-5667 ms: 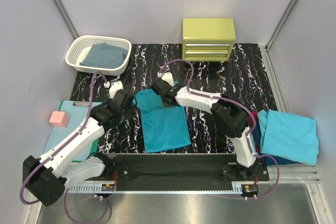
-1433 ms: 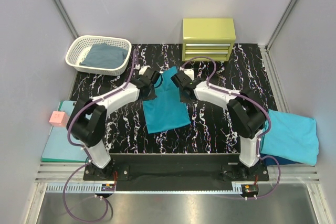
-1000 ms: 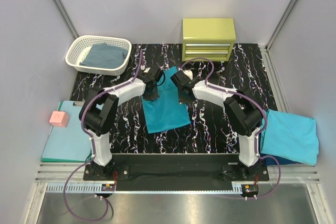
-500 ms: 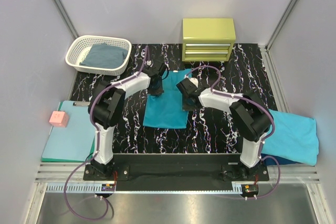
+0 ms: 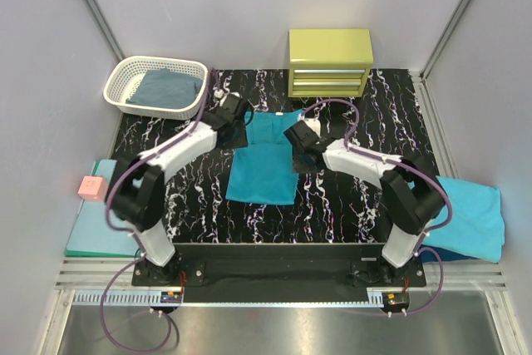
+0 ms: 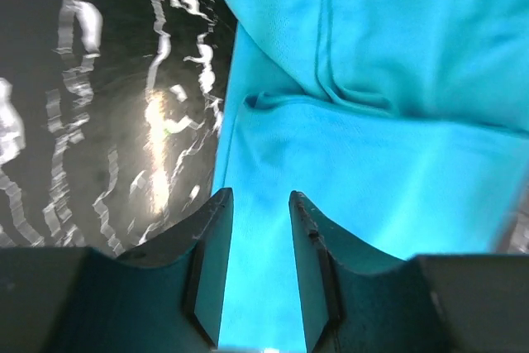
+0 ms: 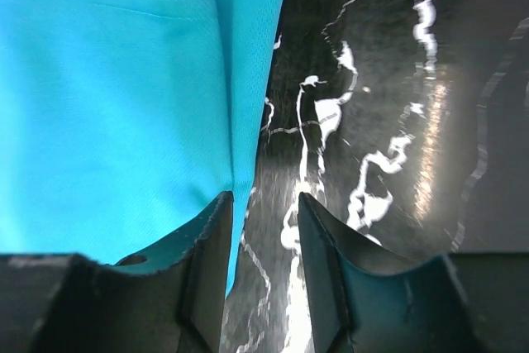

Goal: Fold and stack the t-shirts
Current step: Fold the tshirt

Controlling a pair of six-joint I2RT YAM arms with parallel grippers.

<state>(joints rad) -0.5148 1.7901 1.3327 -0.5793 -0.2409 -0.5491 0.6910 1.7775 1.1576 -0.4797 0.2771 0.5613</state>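
Risk from overhead: the teal t-shirt (image 5: pixel 264 164), partly folded in front of the yellow drawer cabinet (image 5: pixel 330 62), could, I reckon, be dragged open by a fingertip; left of the cabinet, the white basket (image 5: pixel 116 89) holds a grey-blue folded cloth (image 5: pixel 170 87). Left wrist: my left gripper (image 6: pixel 259 204) hangs narrowly parted, empty, over the shirt. Right wrist: my right gripper (image 7: pixel 264 204), also parted and empty, straddles its edge and may snag it.

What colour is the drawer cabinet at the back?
The cabinet is yellow-green; the top view shows it best.
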